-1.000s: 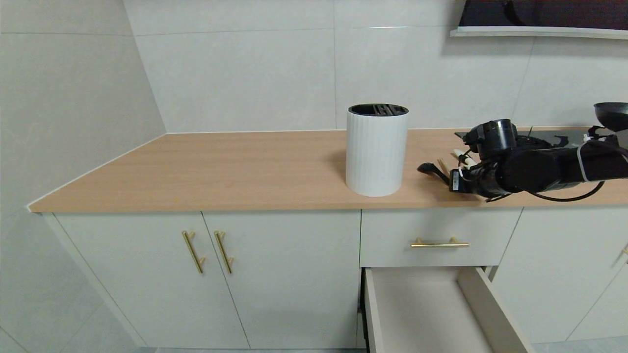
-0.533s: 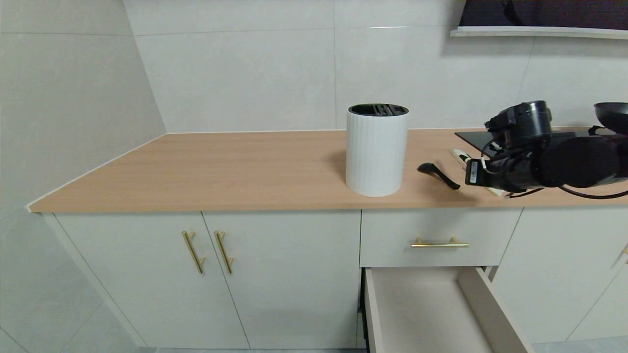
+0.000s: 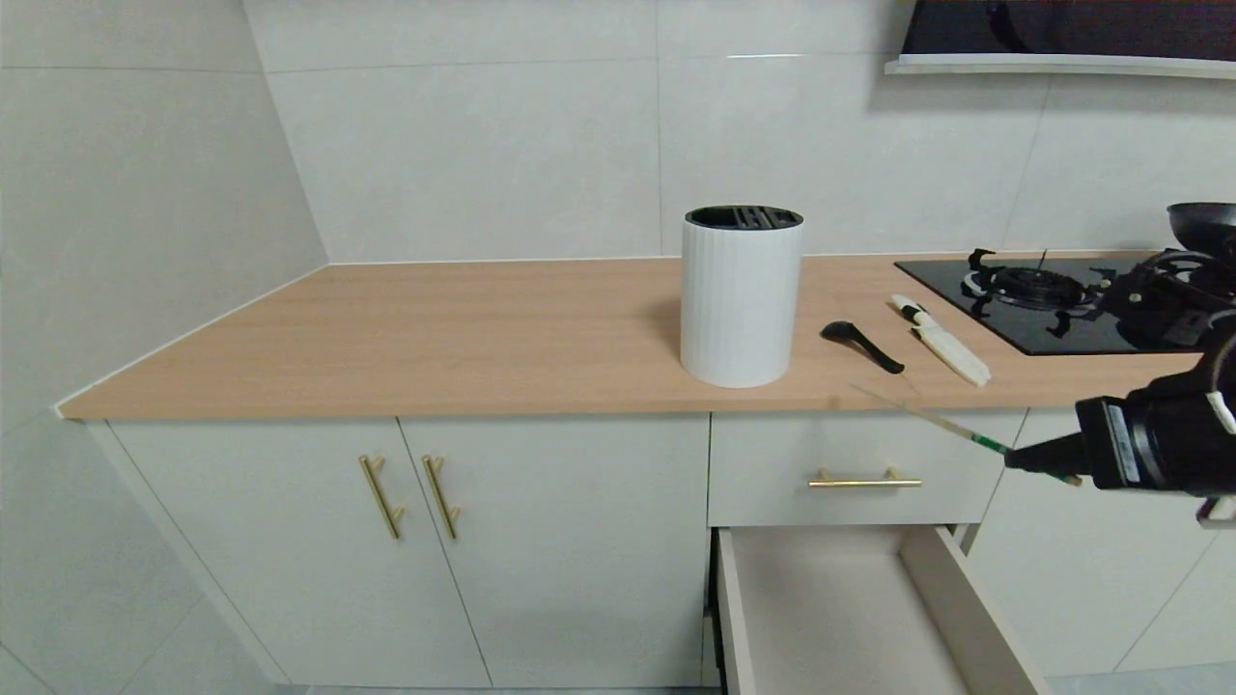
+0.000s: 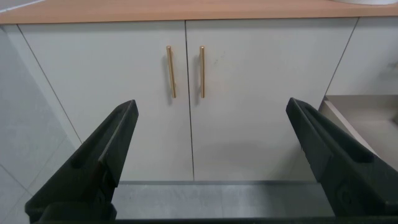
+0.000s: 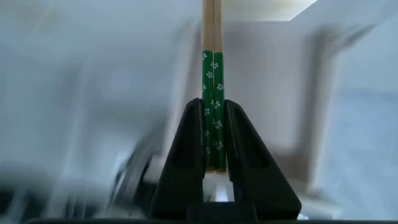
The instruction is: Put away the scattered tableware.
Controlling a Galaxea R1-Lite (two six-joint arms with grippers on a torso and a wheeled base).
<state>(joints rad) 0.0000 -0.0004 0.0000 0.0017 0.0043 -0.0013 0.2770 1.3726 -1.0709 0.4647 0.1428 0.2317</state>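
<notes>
The right gripper (image 3: 1025, 458) bears a white label (image 3: 1118, 444) too small to read. Low at the near right, it clamps green-banded chopsticks (image 3: 925, 416) pointing far-left. The left gripper (image 4: 211, 124) stands wide apart.

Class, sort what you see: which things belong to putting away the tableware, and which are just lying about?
Job in hand: chopsticks held in the right tool; black spoon; knife; white holder; open drawer.
Lying about: gas hob; dark pot; cupboard doors.
</notes>
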